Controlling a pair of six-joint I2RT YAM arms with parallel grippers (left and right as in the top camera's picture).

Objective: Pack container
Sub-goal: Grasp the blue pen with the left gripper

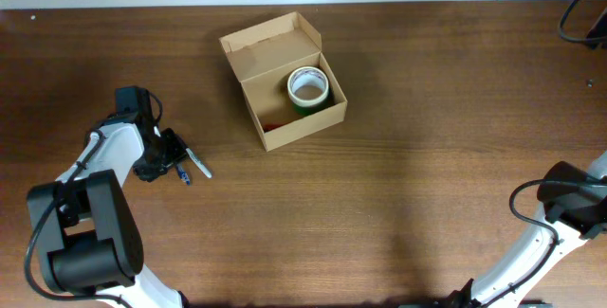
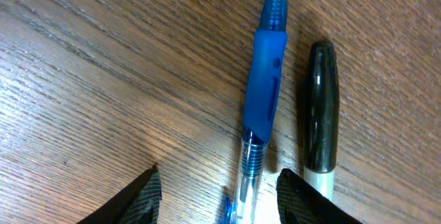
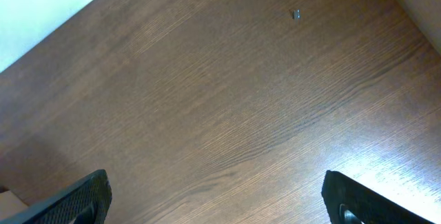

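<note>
While the left pincer [image 2: 219, 193] is hanging low over the tabletop [image 1: 427, 166] near its left edge, its two fingers are standing apart and are holding nothing. A blue pen [image 2: 265, 93] is lying flat between them. A black marker [image 2: 320, 114] is lying just beside the pen. One dark finger [image 2: 138, 196] is sitting clear of the pen, and the other is sitting close to it, partly in front of the marker's white end. The container [image 1: 302, 126] is sitting toward the back edge of the tabletop, a little left of the middle, and its flap lid is standing open. A roll of tape [image 1: 293, 82] is lying flat inside it, near the right end. A small red thing is showing beside the roll, but I cannot tell what it is. The right pincer [image 3: 213, 196] is hanging over the tabletop by the right edge, with its fingers spread wide and nothing between them
</note>
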